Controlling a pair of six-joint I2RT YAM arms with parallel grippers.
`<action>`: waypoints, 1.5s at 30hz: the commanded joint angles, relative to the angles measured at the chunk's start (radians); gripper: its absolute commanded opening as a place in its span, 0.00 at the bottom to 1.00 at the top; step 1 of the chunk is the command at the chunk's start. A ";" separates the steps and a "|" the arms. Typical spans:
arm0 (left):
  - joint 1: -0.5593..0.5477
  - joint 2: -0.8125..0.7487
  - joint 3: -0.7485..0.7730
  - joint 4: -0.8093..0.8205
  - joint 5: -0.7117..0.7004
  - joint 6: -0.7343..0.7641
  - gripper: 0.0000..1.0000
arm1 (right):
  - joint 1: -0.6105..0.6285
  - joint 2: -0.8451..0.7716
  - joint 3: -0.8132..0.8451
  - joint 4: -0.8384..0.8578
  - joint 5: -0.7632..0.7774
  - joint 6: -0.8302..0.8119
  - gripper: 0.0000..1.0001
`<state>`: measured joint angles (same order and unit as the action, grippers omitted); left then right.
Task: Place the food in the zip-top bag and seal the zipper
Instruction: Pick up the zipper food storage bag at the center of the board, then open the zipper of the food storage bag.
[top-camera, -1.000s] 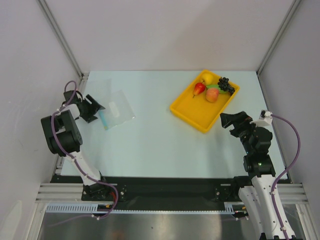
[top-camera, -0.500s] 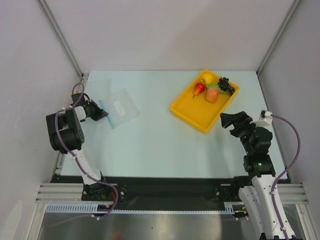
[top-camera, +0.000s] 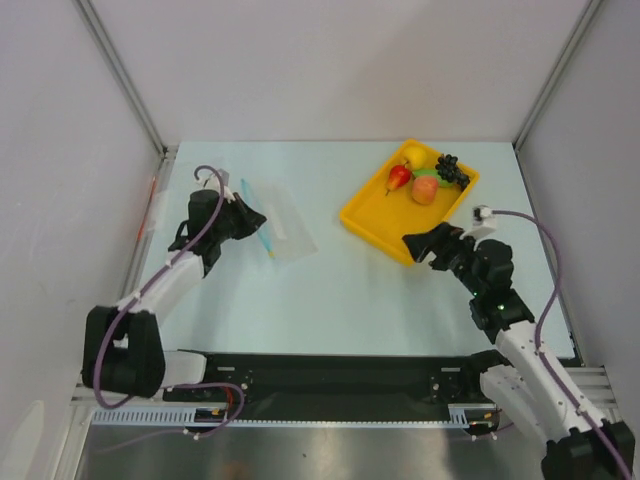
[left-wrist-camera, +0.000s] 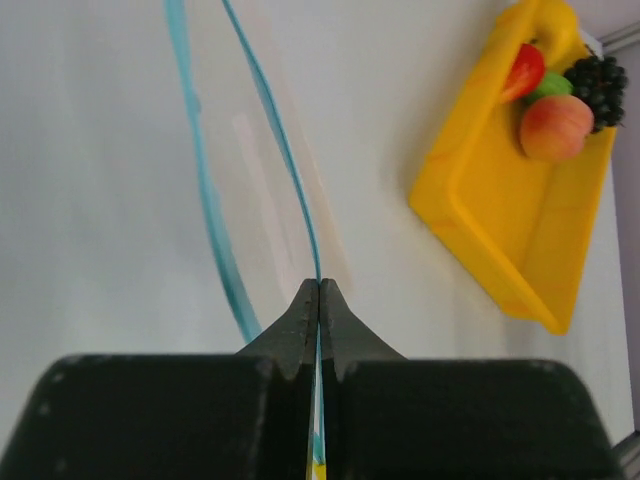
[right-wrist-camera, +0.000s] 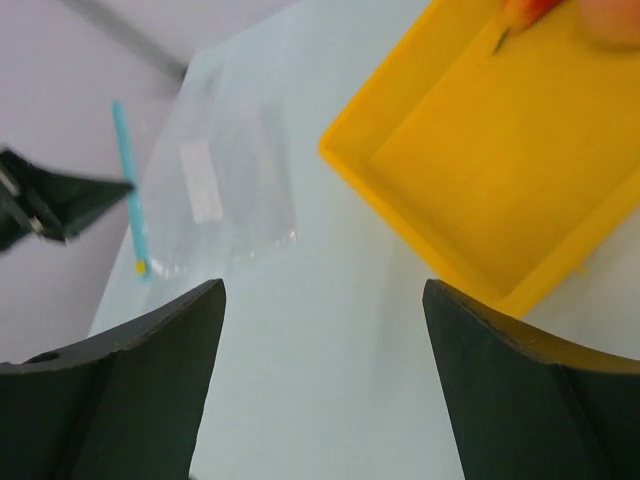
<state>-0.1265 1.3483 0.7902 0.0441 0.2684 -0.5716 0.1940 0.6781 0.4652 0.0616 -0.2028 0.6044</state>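
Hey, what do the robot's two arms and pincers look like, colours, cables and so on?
The left arm and right arm have white links and black joint housings. The left pincer and right pincer are matte black, each with two wedge-shaped fingers tapering to tips. A purple cable loops along each arm.

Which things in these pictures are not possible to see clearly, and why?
- Right wrist view: the food is blurred and cut off by the top edge.
- Left wrist view: the left end effector hides the zipper's near end.
- Top view: the green fruit is small and mostly hidden by neighbouring fruit.
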 joint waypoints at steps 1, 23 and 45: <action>-0.080 -0.139 -0.052 0.042 -0.078 0.055 0.01 | 0.155 0.075 0.081 0.087 0.000 -0.147 0.86; -0.869 -0.114 -0.062 0.174 -0.572 0.321 0.00 | 0.505 0.400 0.263 0.126 0.316 -0.232 0.75; -1.029 -0.049 0.035 0.120 -0.785 0.412 0.01 | 0.573 0.368 0.254 0.023 0.511 -0.152 0.60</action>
<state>-1.1481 1.3392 0.8009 0.1459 -0.4702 -0.1741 0.7547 1.0500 0.7124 0.0692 0.2771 0.4263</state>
